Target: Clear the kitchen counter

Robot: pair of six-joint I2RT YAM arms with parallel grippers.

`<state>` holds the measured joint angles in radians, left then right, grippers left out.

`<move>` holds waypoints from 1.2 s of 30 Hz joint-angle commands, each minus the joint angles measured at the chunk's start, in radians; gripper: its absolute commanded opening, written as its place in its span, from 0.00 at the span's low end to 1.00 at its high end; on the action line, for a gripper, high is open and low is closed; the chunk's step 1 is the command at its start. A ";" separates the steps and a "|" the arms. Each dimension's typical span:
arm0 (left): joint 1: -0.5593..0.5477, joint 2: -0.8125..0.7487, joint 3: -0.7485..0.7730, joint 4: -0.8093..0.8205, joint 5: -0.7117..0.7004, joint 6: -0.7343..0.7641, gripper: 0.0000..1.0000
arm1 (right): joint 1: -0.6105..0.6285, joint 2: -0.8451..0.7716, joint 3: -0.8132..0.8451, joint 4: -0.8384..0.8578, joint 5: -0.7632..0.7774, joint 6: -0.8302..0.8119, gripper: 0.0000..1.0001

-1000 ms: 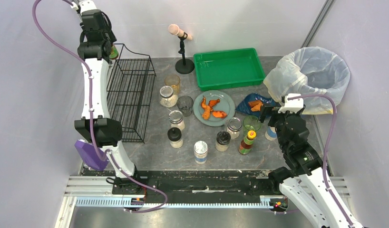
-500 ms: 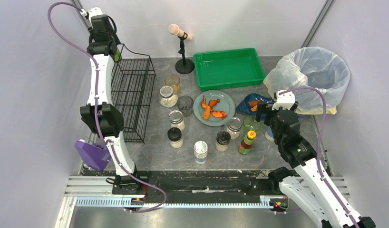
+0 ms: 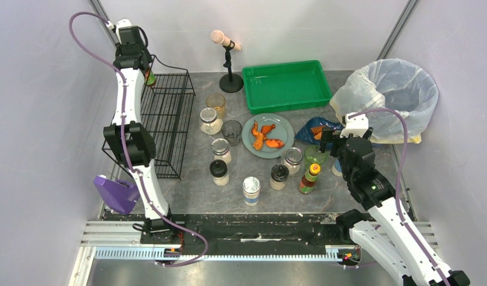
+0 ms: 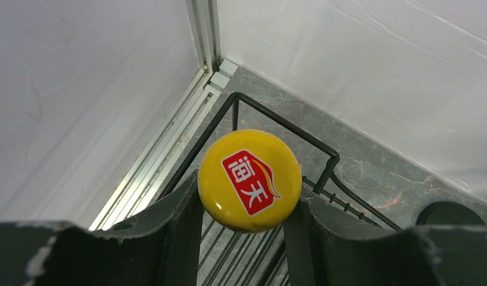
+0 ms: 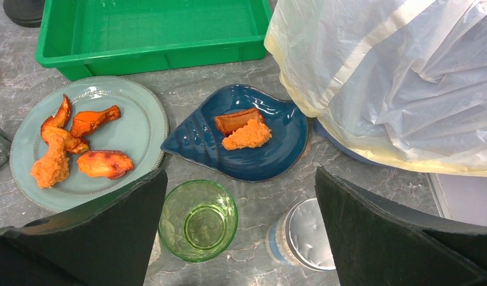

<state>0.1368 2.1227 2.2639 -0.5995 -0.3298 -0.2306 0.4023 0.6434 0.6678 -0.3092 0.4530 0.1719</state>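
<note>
Grey mottled stone makes up the desk [image 3: 187,193], which runs from the black rail by the arm bases to the back wall and carries a green tray [image 3: 253,98] and a grey plate [image 3: 286,128]. Over its far left corner, the left hand [image 4: 247,202] pinches a yellow-capped bottle [image 4: 250,180] above the black wire rack [image 3: 164,113]. The right hand [image 5: 240,179] hovers with its fingers spread wide over a green glass [image 5: 198,220] and a silver-lidded jar [image 5: 303,234].

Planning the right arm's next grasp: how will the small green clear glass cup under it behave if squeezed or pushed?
The small green clear glass cup looks rigid and smooth, so probably slippery and breakable for the right fingers. Upright and empty, likely light; a push could slide it into the silver-lidded jar beside it.
</note>
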 commanded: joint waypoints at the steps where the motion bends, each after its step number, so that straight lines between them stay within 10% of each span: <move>1: 0.013 -0.013 0.048 0.106 0.032 -0.047 0.22 | 0.000 -0.008 0.006 0.021 0.020 -0.002 0.98; 8: 0.012 0.014 0.054 0.111 0.068 -0.056 0.34 | 0.001 -0.012 0.001 0.013 0.015 0.006 0.98; 19: 0.012 -0.039 0.049 0.084 0.103 -0.040 0.86 | 0.003 -0.029 -0.006 0.007 0.009 0.016 0.98; 36: -0.158 -0.496 -0.282 0.052 0.216 -0.044 0.93 | 0.002 -0.109 -0.025 0.052 0.053 0.023 0.98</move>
<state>0.0959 1.7706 2.0743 -0.5659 -0.1638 -0.2604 0.4023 0.5484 0.6533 -0.3084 0.4728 0.1833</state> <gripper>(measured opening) 0.929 0.979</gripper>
